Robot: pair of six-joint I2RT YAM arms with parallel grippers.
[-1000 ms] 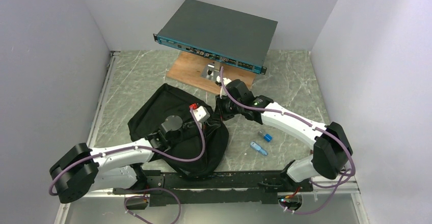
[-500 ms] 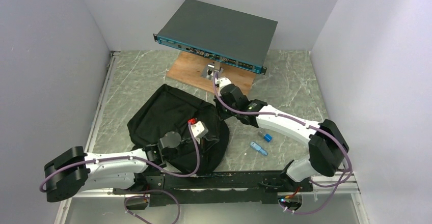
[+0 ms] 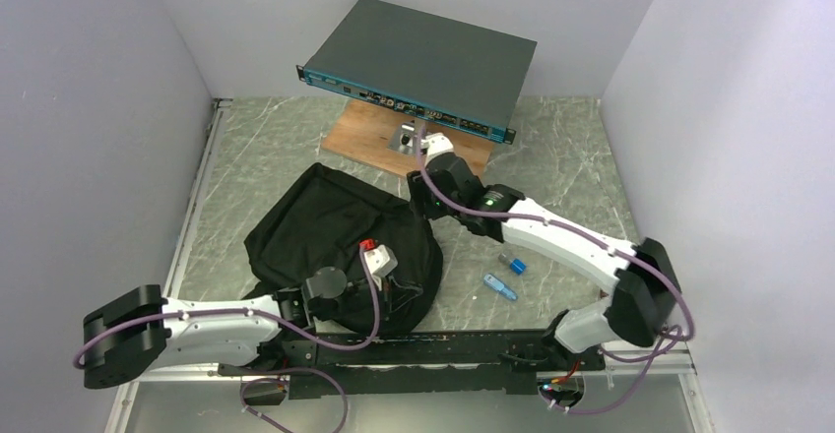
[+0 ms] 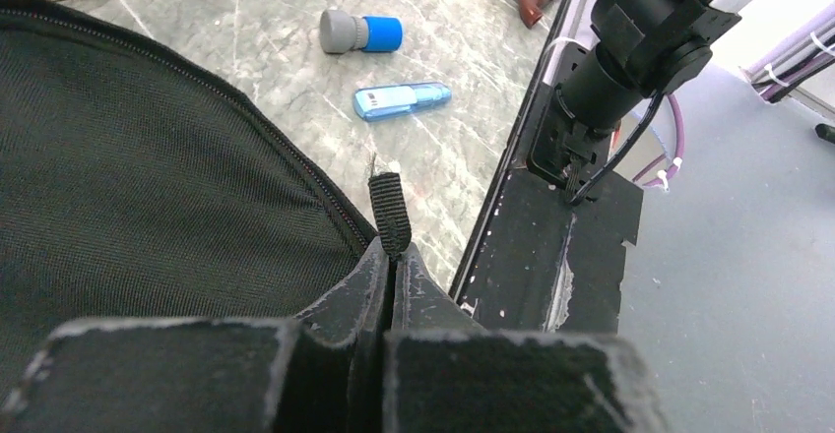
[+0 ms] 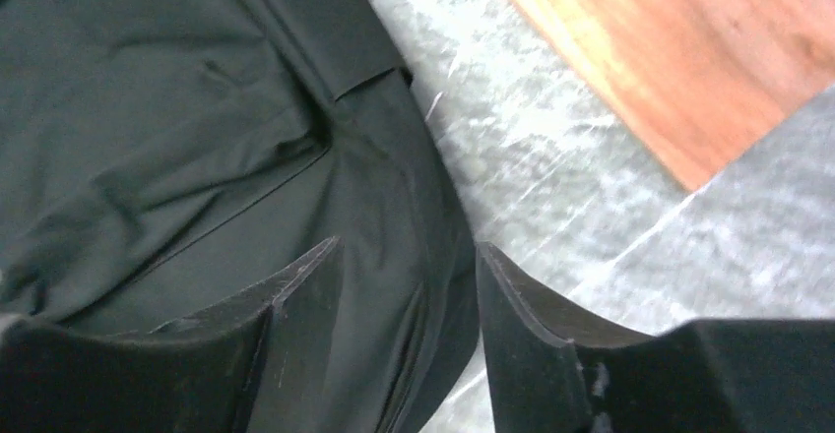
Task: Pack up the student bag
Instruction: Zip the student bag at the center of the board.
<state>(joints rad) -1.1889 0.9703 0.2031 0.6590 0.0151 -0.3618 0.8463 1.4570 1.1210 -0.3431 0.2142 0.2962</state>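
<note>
The student bag (image 3: 320, 226) is a black fabric backpack lying on the marble table, left of centre. My left gripper (image 3: 396, 295) is at the bag's near right corner. In the left wrist view it (image 4: 394, 252) is shut on a black webbing zip pull (image 4: 390, 212) at the end of the bag's zipper line. My right gripper (image 3: 421, 195) is at the bag's far right edge. In the right wrist view it (image 5: 406, 256) stands open, with the bag's folded edge (image 5: 394, 207) lying loose between the jaws.
A grey rack device with a teal front (image 3: 423, 64) hangs over a wooden board (image 3: 374, 138) at the back. A small grey and blue cylinder (image 3: 511, 262) and a light blue stick (image 3: 500, 287) lie right of the bag. The black base rail (image 4: 581, 246) runs along the near edge.
My right gripper has opened and let go of the bag's far edge. My left gripper has drawn back toward the near edge with the zip pull, and the bag has settled flatter.
</note>
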